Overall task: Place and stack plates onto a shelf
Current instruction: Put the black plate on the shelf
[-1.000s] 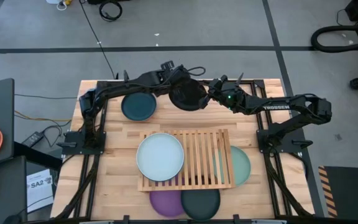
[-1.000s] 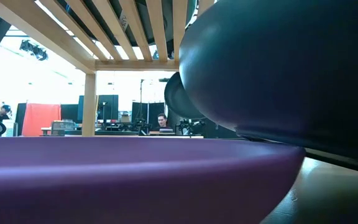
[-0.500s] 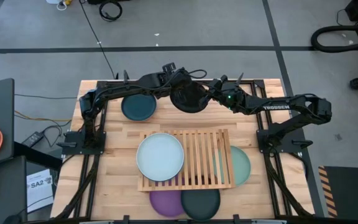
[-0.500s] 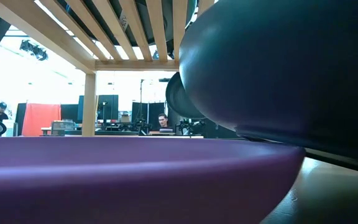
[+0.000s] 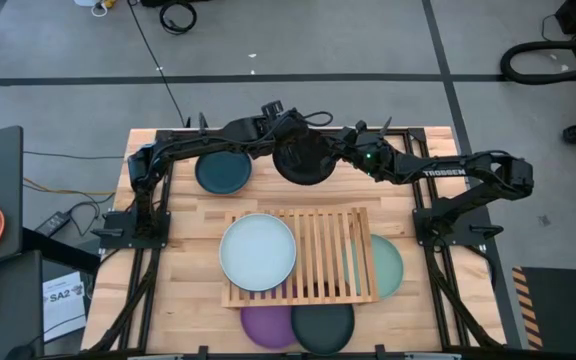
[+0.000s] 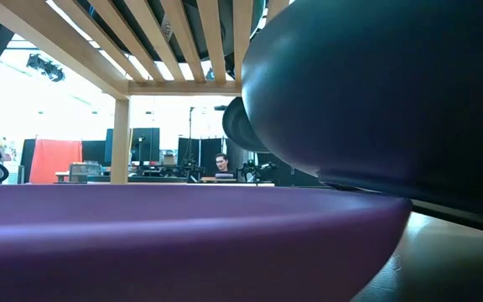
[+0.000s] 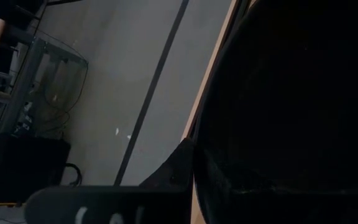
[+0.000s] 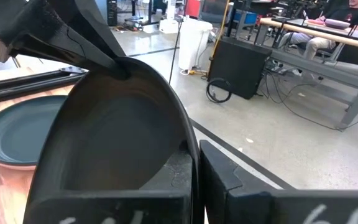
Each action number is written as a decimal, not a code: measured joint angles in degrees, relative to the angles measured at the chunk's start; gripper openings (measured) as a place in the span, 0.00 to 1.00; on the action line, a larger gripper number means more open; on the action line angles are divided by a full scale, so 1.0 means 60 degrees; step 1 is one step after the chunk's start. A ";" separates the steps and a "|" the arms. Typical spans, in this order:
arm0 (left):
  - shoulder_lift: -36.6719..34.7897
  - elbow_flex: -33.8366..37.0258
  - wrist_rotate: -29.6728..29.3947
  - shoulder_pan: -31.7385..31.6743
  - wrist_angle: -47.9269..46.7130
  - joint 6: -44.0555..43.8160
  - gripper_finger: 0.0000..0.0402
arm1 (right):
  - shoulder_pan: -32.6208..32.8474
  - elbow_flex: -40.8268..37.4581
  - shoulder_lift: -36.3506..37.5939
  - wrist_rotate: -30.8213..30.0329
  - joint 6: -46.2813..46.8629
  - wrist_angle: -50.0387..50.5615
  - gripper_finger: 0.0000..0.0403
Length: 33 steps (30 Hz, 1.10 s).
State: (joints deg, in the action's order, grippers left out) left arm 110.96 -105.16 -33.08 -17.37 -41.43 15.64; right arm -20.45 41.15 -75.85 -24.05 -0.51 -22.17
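The black plate (image 5: 303,160) hangs tilted above the table's far middle, between both grippers. My left gripper (image 5: 285,140) is shut on its far-left rim and my right gripper (image 5: 336,155) on its right rim. A dark teal plate (image 5: 223,172) lies on the table to the left of it. The shelf (image 5: 318,255) stands mid-table with the pale blue-white plate (image 5: 258,250) on its left half. A mint green plate (image 5: 390,265) lies partly under its right end. A purple plate (image 5: 266,325) and another dark teal plate (image 5: 325,325) lie at the near edge. My left gripper pinches the black plate's rim (image 8: 120,70) on its far-left side, coming slanted down from the table's left. The plate is clear of the table and tilted. My right gripper pinches the opposite rim (image 8: 190,149) between its two fingers (image 8: 222,177), one on the hollow face and one behind, coming from the table's right.
The dark arm frames stand along the table's left (image 5: 143,215) and right (image 5: 448,215) sides. In the low view the purple plate (image 6: 183,235) and the near teal plate (image 6: 376,92) fill the foreground under the shelf's slats (image 6: 166,38). People sit in the room beyond.
My right gripper has closed on the black plate's right rim, and has taken hold there. The plate has stayed lifted in my left gripper, about where it was.
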 joint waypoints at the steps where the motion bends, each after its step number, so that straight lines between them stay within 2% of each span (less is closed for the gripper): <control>1: 0.0000 0.0000 -0.0003 0.0000 0.0000 0.0000 0.06 | 0.0000 0.0000 0.0000 -0.0001 0.0006 -0.0001 0.05; 12: 0.0000 0.0000 -0.0029 -0.0004 0.0096 0.0030 0.07 | 0.0000 0.0000 0.0000 -0.0001 0.0055 -0.0019 0.05; 24: 0.0000 0.0000 -0.0032 -0.0015 0.0321 0.0087 0.29 | -0.0003 0.0000 0.0007 0.0025 0.0092 -0.0064 0.05; 33: -0.0363 0.0007 0.0491 0.0081 0.0099 0.0448 0.32 | -0.0623 0.0000 0.0007 0.0054 0.0111 -0.0030 0.05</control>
State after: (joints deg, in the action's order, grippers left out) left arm 108.78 -105.12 -30.13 -16.88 -40.83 18.33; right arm -24.19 41.15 -75.81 -23.73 0.16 -22.35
